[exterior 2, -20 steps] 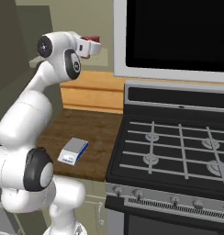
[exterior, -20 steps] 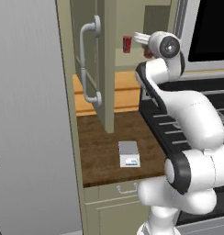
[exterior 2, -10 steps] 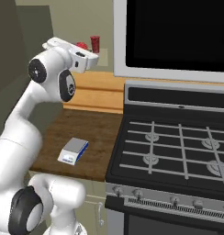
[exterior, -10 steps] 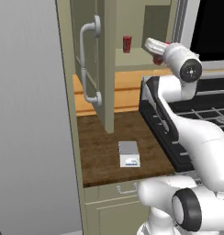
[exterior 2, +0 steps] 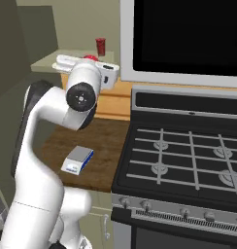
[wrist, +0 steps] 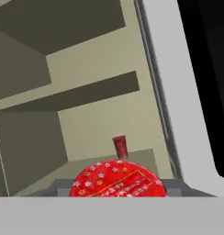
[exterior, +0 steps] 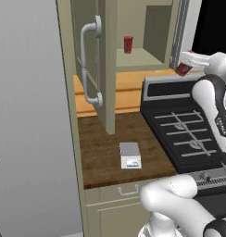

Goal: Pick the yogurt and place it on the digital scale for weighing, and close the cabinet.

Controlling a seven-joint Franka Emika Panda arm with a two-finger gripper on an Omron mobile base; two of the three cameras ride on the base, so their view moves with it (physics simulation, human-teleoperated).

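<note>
Tool [exterior: 183, 68] grasping the yogurt [wrist: 117, 179], its lid's star-patterned label unreadable, has swung right of the open cabinet [exterior: 94, 69], where the twin cup [exterior: 128, 44] stays.

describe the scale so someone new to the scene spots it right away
Find the dark wooden counter between the tall grey panel and the black stove. The digital scale sits near its front edge: a small white box with a flat grey top and a small blue display, the only loose thing on that counter.
</note>
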